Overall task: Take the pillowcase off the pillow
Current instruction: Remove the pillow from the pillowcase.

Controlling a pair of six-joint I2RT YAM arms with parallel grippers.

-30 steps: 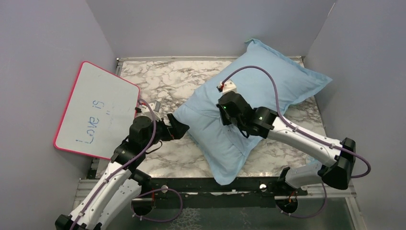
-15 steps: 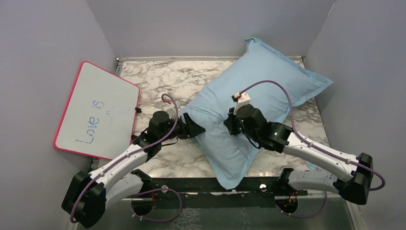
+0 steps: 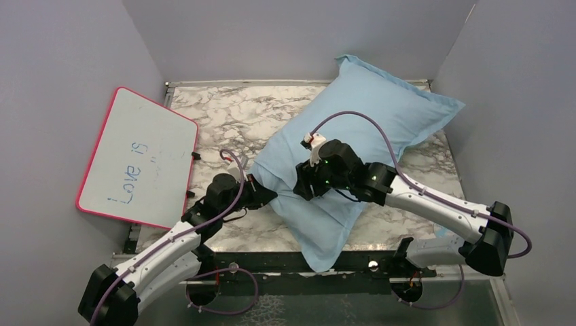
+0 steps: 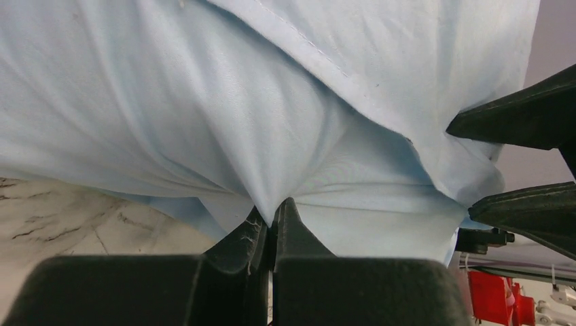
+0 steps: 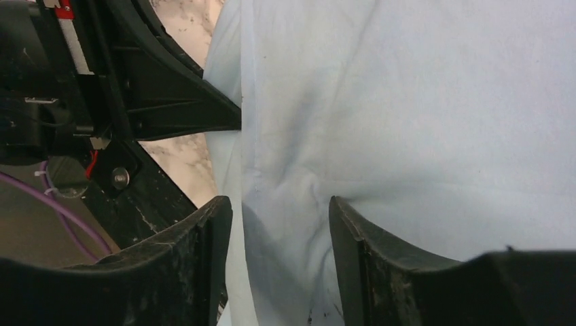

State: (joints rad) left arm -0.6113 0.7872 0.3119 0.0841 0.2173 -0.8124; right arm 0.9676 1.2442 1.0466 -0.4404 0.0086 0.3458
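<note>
Both arms, the left arm (image 3: pixel 166 244) and the right arm (image 3: pixel 435 202), are made of white link shells and black joint housings. A thin purple cable (image 3: pixel 353 114) runs along each; on the right arm it ends at a small white and red connector (image 3: pixel 312 141). The left gripper (image 4: pixel 274 219) has smooth matt black fingers (image 4: pixel 302 241). The fingers (image 5: pixel 207 251) of the right gripper (image 5: pixel 280 210) are black with pale scratches.

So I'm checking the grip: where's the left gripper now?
In the top view, the left gripper sits left of centre, shut on the pillowcase edge, between the whiteboard and the right gripper.
</note>
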